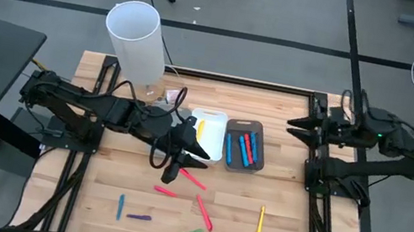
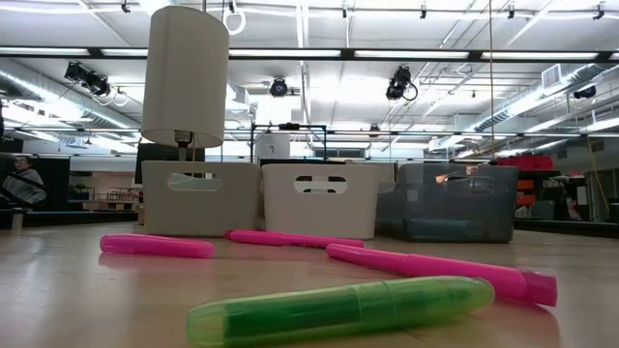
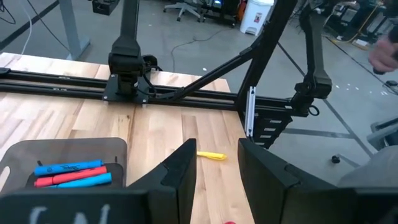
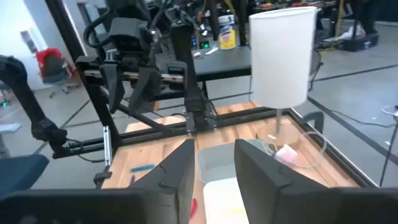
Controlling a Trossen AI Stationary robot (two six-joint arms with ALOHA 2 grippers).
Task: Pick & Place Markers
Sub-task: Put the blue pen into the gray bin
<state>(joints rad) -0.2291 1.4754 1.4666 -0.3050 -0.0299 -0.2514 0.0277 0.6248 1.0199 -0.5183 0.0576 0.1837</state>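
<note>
Pink markers (image 1: 204,213) three, bins (image 1: 244,145) three, left gripper (image 3: 215,169) jaws spread, right gripper (image 4: 212,165) jaws spread

arms: black, jointed | left arm (image 1: 89,105): looped black cable | fingers (image 3: 180,168): dark, wedge-shaped

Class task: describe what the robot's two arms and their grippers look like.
Both arms are dark, almost black, built of jointed segments. A black cable loops beside the left gripper. The right arm carries a small green light behind the right gripper. Each gripper ends in two dark, angular, wedge-shaped fingers.
</note>
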